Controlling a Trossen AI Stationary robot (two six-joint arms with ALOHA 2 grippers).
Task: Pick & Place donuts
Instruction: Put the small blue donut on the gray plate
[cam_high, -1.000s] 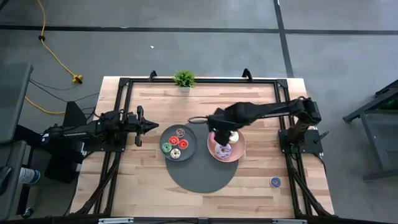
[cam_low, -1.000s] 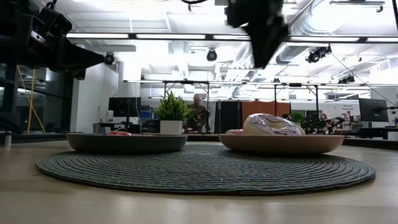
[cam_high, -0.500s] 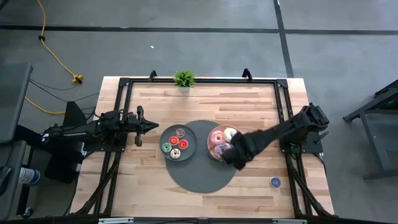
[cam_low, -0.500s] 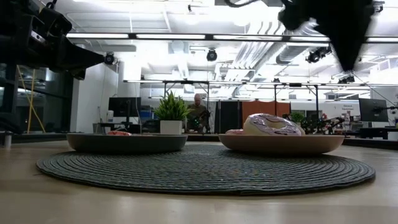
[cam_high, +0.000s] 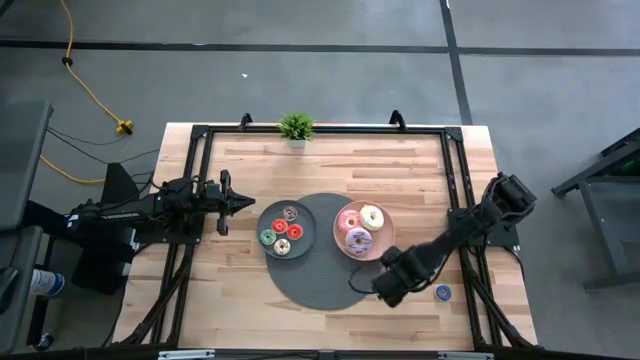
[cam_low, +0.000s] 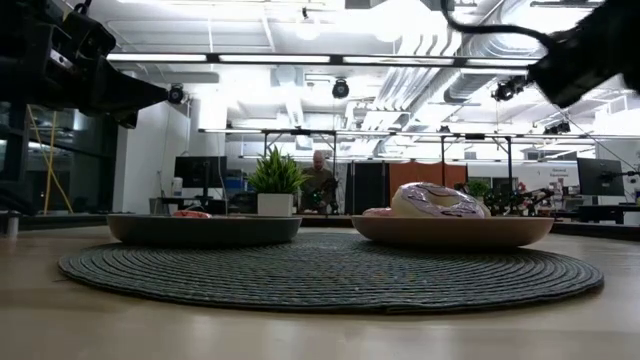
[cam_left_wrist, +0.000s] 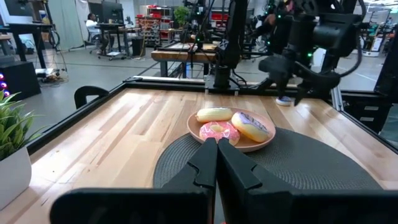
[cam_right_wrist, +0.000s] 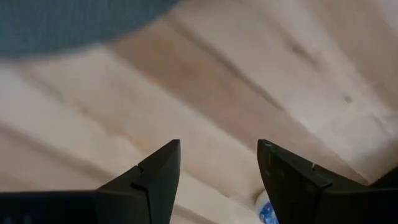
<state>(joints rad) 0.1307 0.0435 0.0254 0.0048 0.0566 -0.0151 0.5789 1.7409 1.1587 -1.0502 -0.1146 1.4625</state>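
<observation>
Two arms in play, and the right one is stretched low across the lower right of the high view, its right gripper (cam_high: 385, 290) hanging over bare wood just off the edge of the round mat (cam_high: 322, 290), fingers partly open, nothing between them. One small blue donut (cam_high: 443, 292) lies alone on the table just right of that gripper. Further up, centre frame, the pink plate (cam_high: 384, 243) carries the pink donut (cam_high: 349, 220), purple donut (cam_high: 359, 240) and white donut (cam_high: 372, 215). Beside it, the grey plate (cam_high: 303, 245) holds the tiny donuts (cam_high: 281, 234). Over at mid-left, the left gripper (cam_high: 248, 203) waits, fingers pressed together, empty. No readable writing anywhere.
</observation>
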